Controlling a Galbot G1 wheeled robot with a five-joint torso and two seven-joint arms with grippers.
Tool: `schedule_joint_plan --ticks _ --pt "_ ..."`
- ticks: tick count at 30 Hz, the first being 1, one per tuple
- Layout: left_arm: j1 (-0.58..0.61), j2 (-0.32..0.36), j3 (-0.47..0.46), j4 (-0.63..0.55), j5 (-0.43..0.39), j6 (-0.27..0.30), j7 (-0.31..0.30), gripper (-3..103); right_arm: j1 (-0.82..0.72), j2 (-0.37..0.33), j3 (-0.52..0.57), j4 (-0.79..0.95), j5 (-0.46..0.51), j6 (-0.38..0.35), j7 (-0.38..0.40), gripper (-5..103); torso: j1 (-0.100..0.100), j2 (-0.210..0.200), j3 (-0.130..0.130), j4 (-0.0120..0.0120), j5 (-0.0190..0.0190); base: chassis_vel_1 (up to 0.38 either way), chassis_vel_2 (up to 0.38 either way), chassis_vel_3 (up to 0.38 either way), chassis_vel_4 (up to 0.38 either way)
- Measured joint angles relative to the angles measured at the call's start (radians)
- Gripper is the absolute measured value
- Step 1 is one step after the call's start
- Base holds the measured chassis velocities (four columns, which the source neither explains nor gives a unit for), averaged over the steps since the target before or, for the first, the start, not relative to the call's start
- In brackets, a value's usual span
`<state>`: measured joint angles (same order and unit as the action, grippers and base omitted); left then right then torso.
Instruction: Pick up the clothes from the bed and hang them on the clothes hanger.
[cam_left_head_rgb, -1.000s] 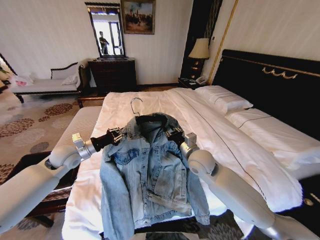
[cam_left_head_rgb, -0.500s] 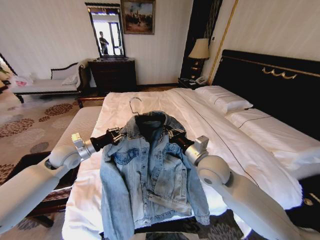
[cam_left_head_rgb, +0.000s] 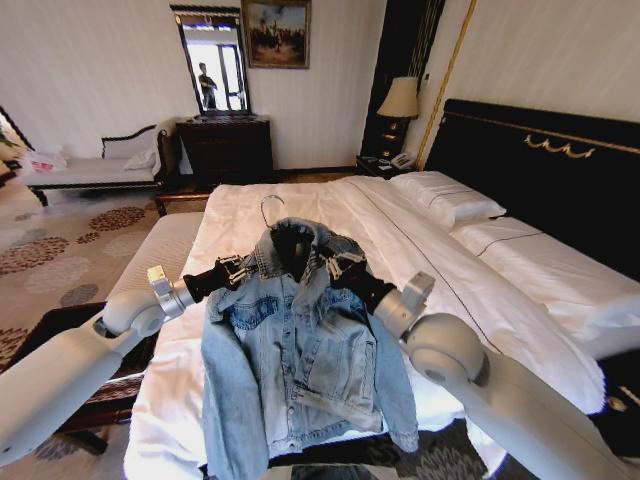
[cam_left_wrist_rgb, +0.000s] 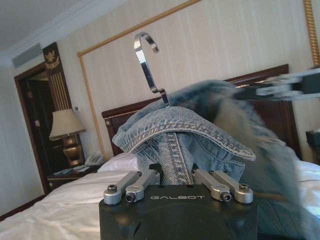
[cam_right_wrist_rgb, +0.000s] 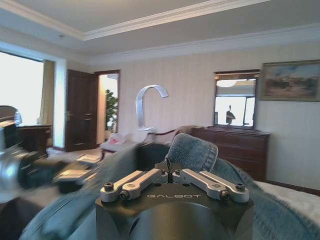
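Change: the light-blue washed denim jacket (cam_left_head_rgb: 300, 345) sits higher at the collar than a second ago; its neck has bunched up around the base of the hook, and the right arm has pulled back and higher toward the robot.
Meaning: by my reading the jacket is nearly seated on the thin black hanger with the silver hook (cam_left_head_rgb: 271, 208), with the right shoulder likely the last part to settle.
Jacket: held in the air above the foot of the wide white-sheeted bed (cam_left_head_rgb: 420, 260), front open, sleeves hanging limp, hem draping toward the robot.
Look: pale, faded denim with chest pockets, stitched seams and a thick folded collar; heavy cloth that slumps off both shoulders.
Hanger: mostly hidden inside the collar; the hook rises clear above it.
Left gripper (cam_left_head_rgb: 236, 268): at the jacket's left shoulder, jaws clenched on the denim fold there (cam_left_wrist_rgb: 175, 170).
Right gripper (cam_left_head_rgb: 342, 266): at the right shoulder, jaws pinching the collar cloth (cam_right_wrist_rgb: 170, 167).
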<state>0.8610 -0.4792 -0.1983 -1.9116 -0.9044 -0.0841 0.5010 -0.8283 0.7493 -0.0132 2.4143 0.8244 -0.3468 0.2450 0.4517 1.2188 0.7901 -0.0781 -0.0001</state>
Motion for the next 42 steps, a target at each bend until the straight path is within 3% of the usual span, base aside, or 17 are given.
schedule_joint_plan --ticks 7,16,21,29,35,37,41,42 --pt "-0.055 0.006 0.003 0.025 -0.027 0.004 -0.004 19 -0.106 -0.024 -0.006 0.023 -0.108 0.018 -0.049 0 0.000 0.000 0.000 0.0000 0.0001 0.000 0.000 0.000 0.000" --pt "-0.073 0.014 -0.001 0.034 -0.041 0.005 -0.010 19 -0.131 -0.010 -0.030 0.011 -0.166 0.024 -0.079 0 0.000 0.000 0.000 0.0001 -0.0002 0.000 0.000 0.000 0.000" --pt "-0.057 0.014 -0.013 -0.013 -0.048 0.007 -0.027 19 -0.099 0.053 -0.066 -0.105 -0.241 0.037 -0.092 0 0.000 0.000 0.000 0.0001 0.0001 0.000 0.000 0.000 0.000" --pt "-0.006 0.033 -0.035 -0.044 -0.042 0.005 -0.021 19 -0.095 0.085 -0.051 -0.151 -0.264 0.041 -0.069 -2 0.000 0.000 0.000 0.0002 0.0001 0.000 0.000 0.000 0.000" --pt "0.002 0.029 -0.037 -0.046 -0.034 0.001 -0.016 19 -0.115 0.048 -0.020 -0.117 -0.259 0.053 -0.061 25 0.000 0.000 0.000 0.0000 0.0001 0.000 0.000 0.000 0.000" --pt "0.003 0.029 -0.038 -0.044 -0.032 0.000 -0.015 19 -0.119 0.036 -0.012 -0.105 -0.255 0.058 -0.062 25 0.000 0.000 0.000 0.0000 0.0001 0.000 0.000 0.000 0.000" --pt "0.006 0.029 -0.040 -0.039 -0.028 -0.002 -0.010 19 -0.135 -0.008 0.027 -0.039 -0.242 0.072 -0.065 46 0.000 0.000 0.000 0.0000 -0.0001 0.000 0.000 0.000 0.000" --pt "0.006 0.029 -0.040 -0.039 -0.028 -0.002 -0.010 19 -0.135 -0.008 0.027 -0.039 -0.242 0.072 -0.065 46 0.000 0.000 0.000 0.0000 -0.0001 0.000 0.000 0.000 0.000"
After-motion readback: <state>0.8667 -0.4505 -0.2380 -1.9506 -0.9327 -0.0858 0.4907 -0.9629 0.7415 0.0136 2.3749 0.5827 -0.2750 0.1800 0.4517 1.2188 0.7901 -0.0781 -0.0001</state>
